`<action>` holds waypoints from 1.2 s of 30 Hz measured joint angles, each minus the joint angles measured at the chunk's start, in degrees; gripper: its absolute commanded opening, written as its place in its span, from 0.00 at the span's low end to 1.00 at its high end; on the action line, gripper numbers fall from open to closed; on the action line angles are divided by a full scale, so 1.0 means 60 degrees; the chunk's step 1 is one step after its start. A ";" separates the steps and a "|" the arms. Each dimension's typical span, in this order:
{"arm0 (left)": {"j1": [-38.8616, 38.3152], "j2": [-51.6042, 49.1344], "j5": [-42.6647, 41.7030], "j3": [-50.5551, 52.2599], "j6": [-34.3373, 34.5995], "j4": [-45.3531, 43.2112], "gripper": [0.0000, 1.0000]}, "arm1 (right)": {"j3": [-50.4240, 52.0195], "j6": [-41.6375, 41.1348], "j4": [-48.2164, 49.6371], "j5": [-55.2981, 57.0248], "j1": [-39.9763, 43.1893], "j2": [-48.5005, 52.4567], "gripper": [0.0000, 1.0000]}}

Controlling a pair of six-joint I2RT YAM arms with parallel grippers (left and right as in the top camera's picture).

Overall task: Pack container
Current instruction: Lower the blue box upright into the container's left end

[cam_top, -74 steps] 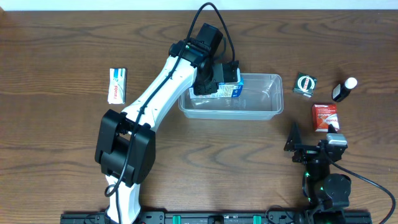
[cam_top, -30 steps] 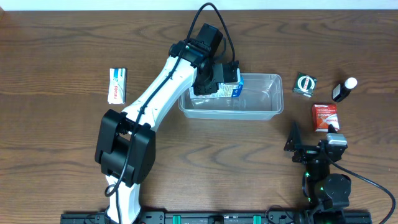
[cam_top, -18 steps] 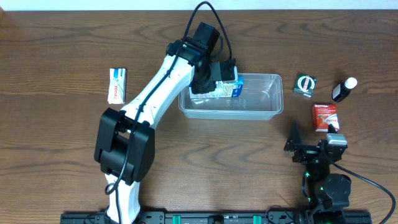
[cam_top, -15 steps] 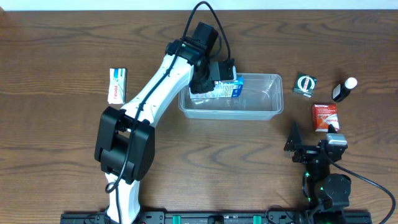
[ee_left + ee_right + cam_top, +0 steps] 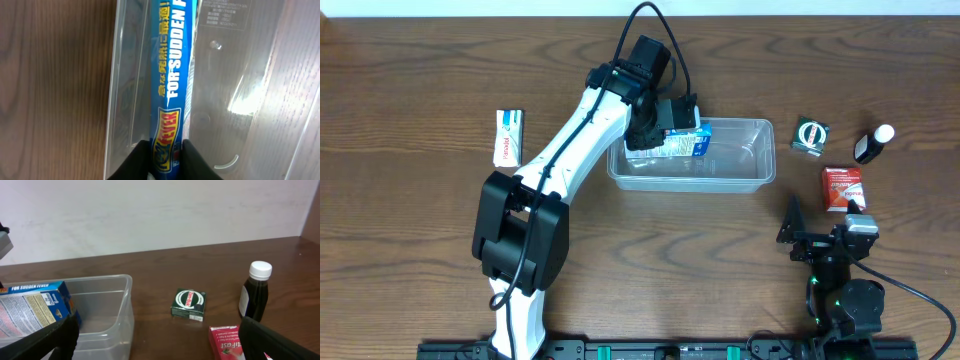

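Fingers of the left arm (image 5: 132, 167) pinch the near end of a blue box (image 5: 170, 90) from both sides, holding it on its narrow edge against the left wall of the container (image 5: 745, 168). Judging from that, the box is being set tight to the wall to leave room for the other items.

At the far left of the frame a white box (image 5: 508, 137) lies flat on the tabletop (image 5: 420, 250), well apart from everything else and not yet packed. The left arm (image 5: 570, 150) stretches from its base at lower left diagonally up to the container's upper left corner, wrist bent downward over the box.

The container sits centre frame, clear and otherwise bare. To its right wait a small green box (image 5: 811, 134), a dark bottle (image 5: 873, 144) with a white cap, and a red box (image 5: 841, 187). At lower right the right arm (image 5: 840, 270) is folded low near its base, its fingers (image 5: 272, 340) spread wide with nothing between them.
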State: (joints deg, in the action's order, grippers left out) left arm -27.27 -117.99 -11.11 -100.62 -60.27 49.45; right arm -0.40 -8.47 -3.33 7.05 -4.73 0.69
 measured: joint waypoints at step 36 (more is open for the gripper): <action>0.0208 0.0015 0.0747 0.0000 0.0102 -0.0164 0.60 | 0.0000 -0.0004 0.0004 0.0000 0.0000 0.0000 0.99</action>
State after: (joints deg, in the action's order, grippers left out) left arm -26.02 -117.91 -6.63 -100.62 -59.66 48.47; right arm -0.40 -8.49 -3.31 7.05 -4.73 0.69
